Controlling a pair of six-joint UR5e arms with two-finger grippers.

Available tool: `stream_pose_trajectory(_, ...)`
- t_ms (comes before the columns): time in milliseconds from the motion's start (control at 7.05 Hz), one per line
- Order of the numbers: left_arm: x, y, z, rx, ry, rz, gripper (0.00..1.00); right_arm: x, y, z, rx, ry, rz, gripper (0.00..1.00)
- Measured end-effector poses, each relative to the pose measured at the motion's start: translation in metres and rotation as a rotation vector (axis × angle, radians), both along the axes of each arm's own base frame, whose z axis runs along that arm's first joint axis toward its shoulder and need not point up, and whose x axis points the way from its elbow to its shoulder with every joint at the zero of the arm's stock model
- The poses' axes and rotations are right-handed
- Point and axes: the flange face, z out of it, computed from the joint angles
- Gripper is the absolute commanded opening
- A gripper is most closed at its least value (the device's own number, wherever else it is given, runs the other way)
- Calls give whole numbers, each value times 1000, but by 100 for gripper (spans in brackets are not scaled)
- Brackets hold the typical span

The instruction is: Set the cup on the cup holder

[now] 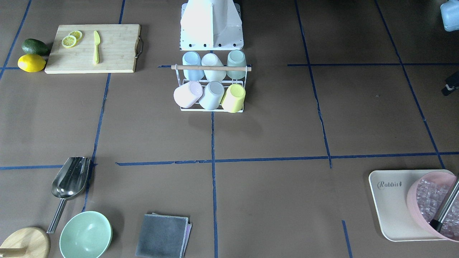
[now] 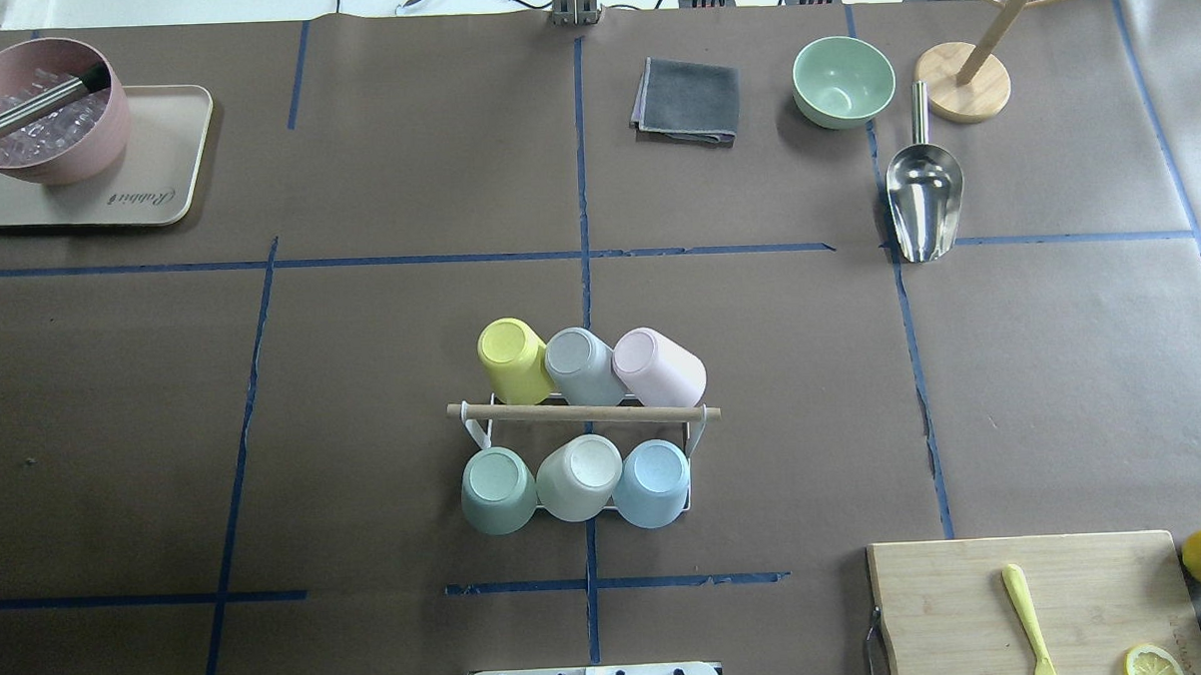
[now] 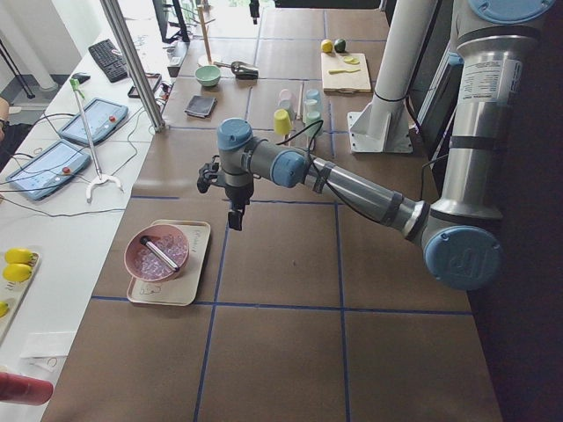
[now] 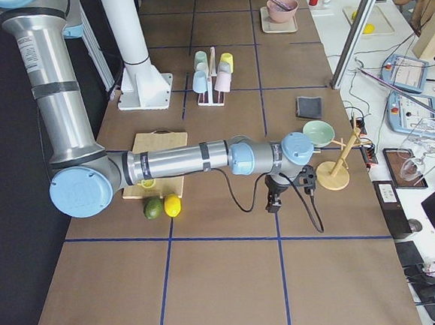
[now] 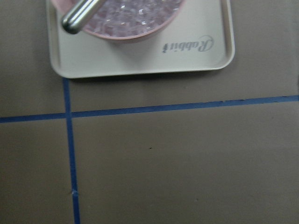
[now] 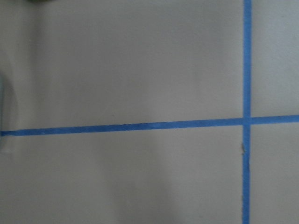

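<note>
Finding one: the small white wire cup holder with a light wooden rod across its top [image 2: 583,412] stands at the middle of the table, just in front of my base. Six cups sit bottom-up on its prongs. In the far row are the pale yellow cup [image 2: 513,361] at left, the grey cup [image 2: 582,365] in the middle and the pale pink cup [image 2: 659,367] at right, all tilted away from me. In the near row are the pale green cup [image 2: 497,489], the cream cup [image 2: 579,476] and the light blue cup [image 2: 652,482].

Finding two: my left gripper [image 3: 235,216] hangs above the table well left of the holder, near the beige tray [image 3: 189,264] that carries a pink bowl of ice cubes [image 3: 158,253]. Its fingers stand open.

Finding three: my right gripper [image 4: 273,202] hangs over brown paper well right of the holder, near the round wooden stand [image 4: 333,174]. Its fingers are open too. Neither wrist view shows a finger or a cup.
</note>
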Motion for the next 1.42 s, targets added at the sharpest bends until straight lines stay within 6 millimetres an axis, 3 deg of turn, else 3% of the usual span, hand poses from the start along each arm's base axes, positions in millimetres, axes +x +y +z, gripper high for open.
stream_pose_trajectory(284,-48,20,63,-101,18,-68,100,22,11,11,66,46,-36,100)
stream_pose_trajectory(426,-58,24,79,-123,22,-81,100,30,15,10,115,76,-63,100)
stream_pose_trajectory(710,-63,26,88,-136,23,-89,100,42,21,4,145,101,-77,100)
stream_pose_trajectory(1419,-64,19,85,-119,20,-86,100,49,30,15,115,110,-73,100)
